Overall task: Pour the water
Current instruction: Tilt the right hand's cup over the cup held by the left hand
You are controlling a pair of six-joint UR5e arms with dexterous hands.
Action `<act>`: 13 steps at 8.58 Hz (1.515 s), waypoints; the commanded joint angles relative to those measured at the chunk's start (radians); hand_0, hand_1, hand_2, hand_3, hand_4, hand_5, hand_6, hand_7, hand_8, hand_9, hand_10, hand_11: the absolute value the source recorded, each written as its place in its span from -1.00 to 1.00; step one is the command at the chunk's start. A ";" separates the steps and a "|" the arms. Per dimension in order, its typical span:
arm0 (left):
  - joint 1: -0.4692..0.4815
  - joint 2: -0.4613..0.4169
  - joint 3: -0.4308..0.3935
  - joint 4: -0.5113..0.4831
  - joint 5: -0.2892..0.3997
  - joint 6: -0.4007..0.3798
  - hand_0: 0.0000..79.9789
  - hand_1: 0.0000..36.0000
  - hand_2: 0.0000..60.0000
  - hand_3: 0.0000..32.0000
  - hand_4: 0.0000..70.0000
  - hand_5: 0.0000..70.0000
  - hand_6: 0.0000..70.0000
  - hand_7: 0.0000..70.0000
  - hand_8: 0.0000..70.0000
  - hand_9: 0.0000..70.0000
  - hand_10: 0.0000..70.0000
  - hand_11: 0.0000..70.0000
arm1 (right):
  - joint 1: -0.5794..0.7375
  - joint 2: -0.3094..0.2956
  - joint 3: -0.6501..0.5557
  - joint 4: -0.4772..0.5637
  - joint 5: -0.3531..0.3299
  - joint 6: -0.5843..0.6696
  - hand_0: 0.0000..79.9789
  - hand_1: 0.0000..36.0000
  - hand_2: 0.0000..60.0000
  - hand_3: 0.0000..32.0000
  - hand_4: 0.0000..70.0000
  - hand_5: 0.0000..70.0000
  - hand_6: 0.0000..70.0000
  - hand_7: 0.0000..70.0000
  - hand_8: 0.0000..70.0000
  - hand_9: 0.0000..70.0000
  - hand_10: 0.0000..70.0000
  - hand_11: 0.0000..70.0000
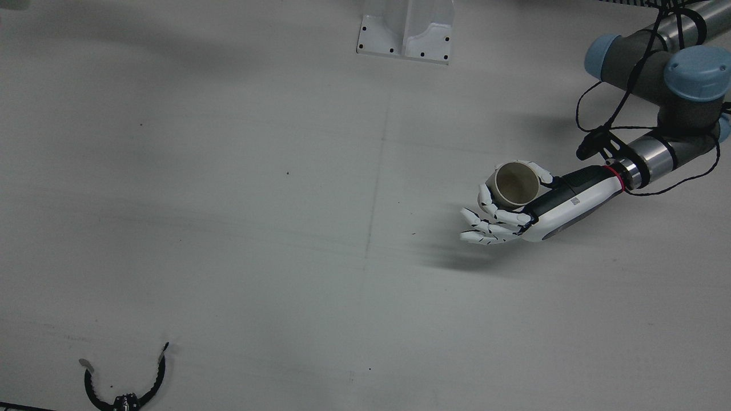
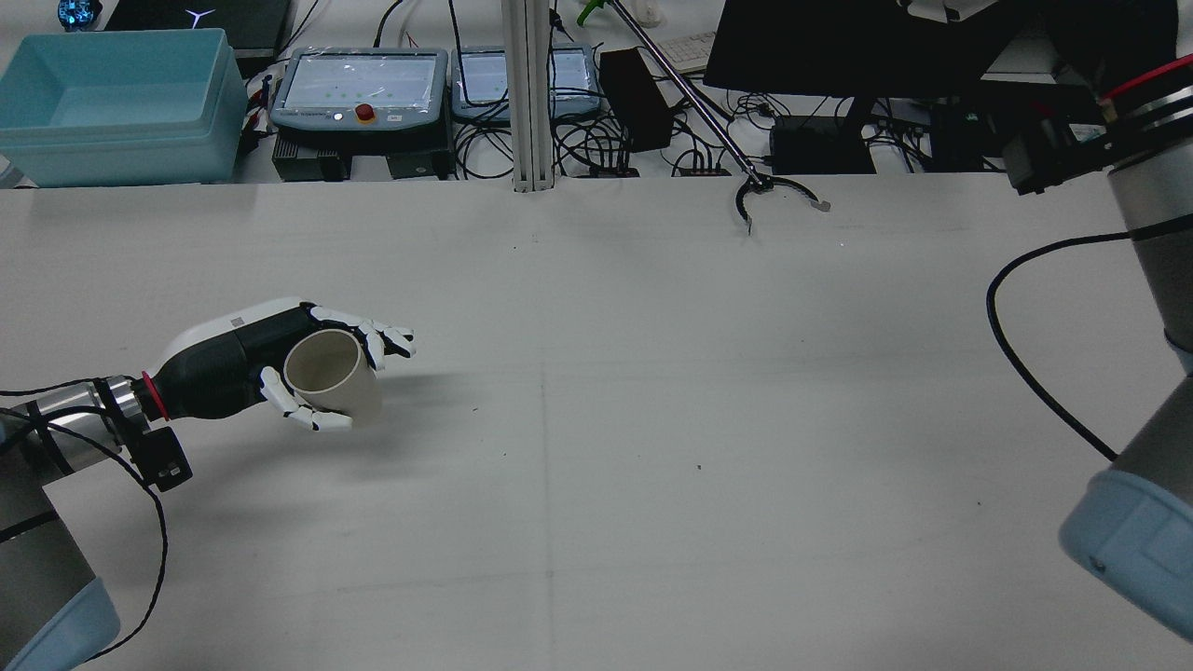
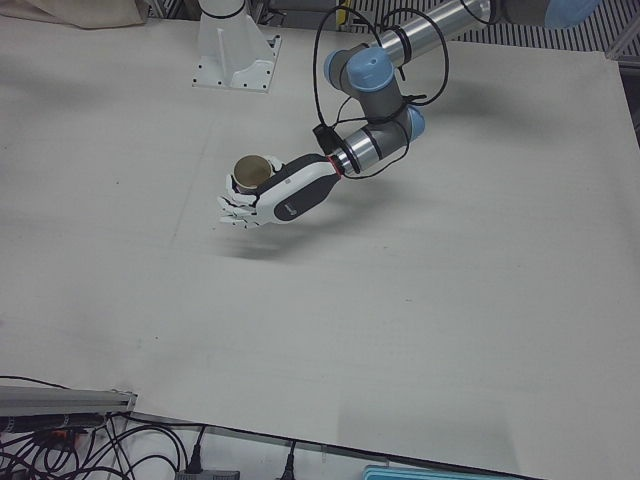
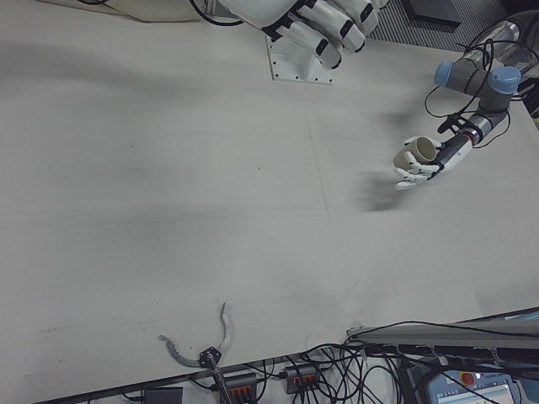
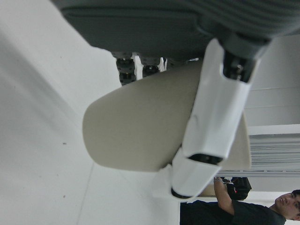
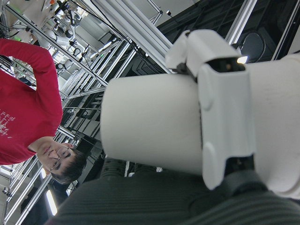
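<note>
My left hand [image 1: 548,208] is shut on a beige cup [image 1: 515,184] and holds it a little above the table, its mouth tilted up and empty inside. The same hand [image 2: 233,359] and cup [image 2: 331,377] show at the left of the rear view and in the left-front view [image 3: 253,172]. The left hand view shows the cup's side [image 5: 140,131] under a white finger [image 5: 215,117]. My right hand [image 4: 316,21] is raised high, near the right-front camera. The right hand view shows it shut on a white cup [image 6: 150,124].
A black grabber claw [image 1: 125,388] lies at the operators' edge of the table [image 2: 774,191]. A white arm pedestal [image 1: 405,28] stands at the robot's edge. A teal bin [image 2: 112,102] and teach pendants [image 2: 363,84] sit beyond the table.
</note>
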 commanded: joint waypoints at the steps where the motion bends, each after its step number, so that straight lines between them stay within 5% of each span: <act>1: 0.092 -0.080 -0.071 0.107 -0.039 0.048 1.00 1.00 1.00 -1.00 1.00 1.00 -0.06 -0.25 -0.50 -0.57 -0.74 -0.53 | -0.059 0.106 -0.128 0.001 0.006 -0.078 1.00 1.00 1.00 -1.00 1.00 1.00 0.85 1.00 0.13 0.49 0.05 0.58; 3: 0.095 -0.196 -0.072 0.191 -0.051 0.036 1.00 1.00 1.00 -1.00 1.00 1.00 -0.05 -0.25 -0.50 -0.57 -0.75 -0.54 | -0.155 0.177 -0.158 0.001 -0.003 -0.276 1.00 1.00 1.00 -1.00 1.00 1.00 0.79 1.00 0.09 0.45 0.02 0.54; 10: 0.092 -0.422 -0.057 0.342 -0.048 -0.015 1.00 1.00 1.00 -1.00 1.00 1.00 0.02 -0.24 -0.49 -0.57 -0.75 -0.54 | -0.366 0.170 -0.146 0.000 0.005 -0.434 1.00 1.00 1.00 -1.00 1.00 1.00 0.69 1.00 0.02 0.36 -0.03 0.47; 12: 0.074 -0.417 -0.065 0.346 -0.048 -0.029 1.00 1.00 1.00 -1.00 1.00 1.00 0.01 -0.25 -0.49 -0.57 -0.75 -0.55 | -0.355 0.116 -0.065 -0.002 0.011 -0.431 1.00 1.00 1.00 -1.00 1.00 1.00 0.65 1.00 0.01 0.33 -0.02 0.49; 13: 0.060 -0.387 -0.065 0.334 -0.051 -0.049 1.00 1.00 1.00 -1.00 1.00 1.00 -0.05 -0.27 -0.49 -0.57 -0.73 -0.53 | -0.311 0.023 0.043 0.003 0.050 -0.416 1.00 1.00 1.00 -1.00 1.00 1.00 0.67 1.00 0.03 0.36 0.05 0.58</act>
